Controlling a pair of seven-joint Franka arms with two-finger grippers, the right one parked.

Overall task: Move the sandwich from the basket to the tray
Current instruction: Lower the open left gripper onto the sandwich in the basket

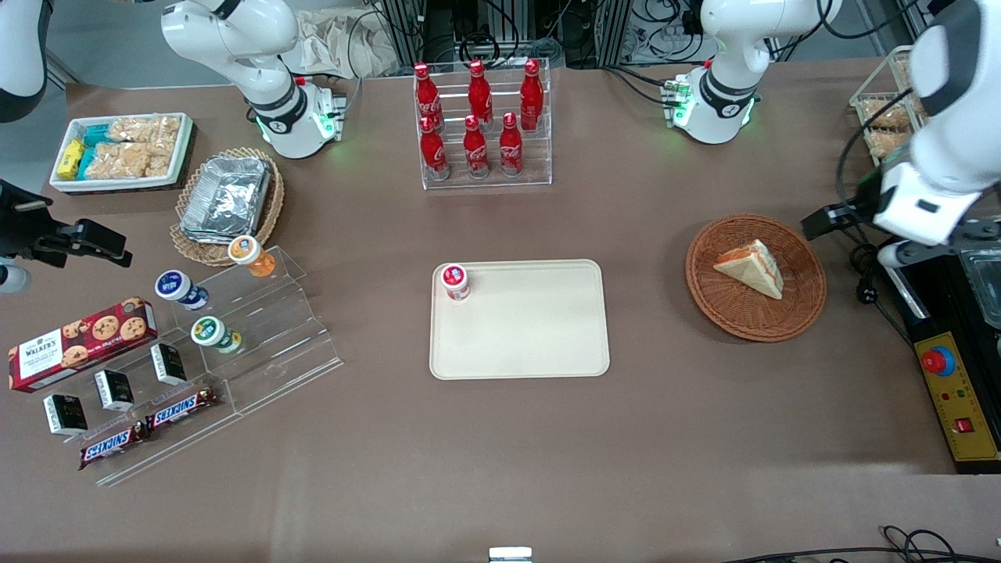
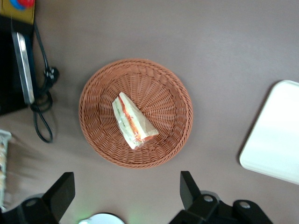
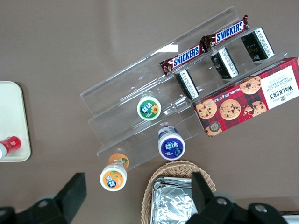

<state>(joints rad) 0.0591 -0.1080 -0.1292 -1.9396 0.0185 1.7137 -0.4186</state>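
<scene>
A: Where's the sandwich (image 2: 134,121) from the end effector (image 2: 126,196)?

B: Below it, in the basket (image 2: 100,84), well apart. Fingers (image 2: 63,189) spread wide, empty; the wedge's long axis runs slantwise to the gap between them.

A: Anything hidden?

B: From the front, the end effector itself can be made out. The tray (image 1: 519,319) is farther off, toward the parked arm.

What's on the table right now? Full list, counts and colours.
sandwich: 1, white with orange-red filling, in the basket
basket: 1, reddish-brown wicker, toward the working arm's end
tray: 1, cream, mid-table
red-lidded cup: 1, on a tray corner
cola bottles: 6, red, in a clear rack
foil containers: silver stack, in a pale basket
snack bin: 1, white, toward the parked arm's end
Snickers bars: 2, on the clear stand
cookie box: 1, red
gripper: 1, black fingers open, above the table beside the basket
</scene>
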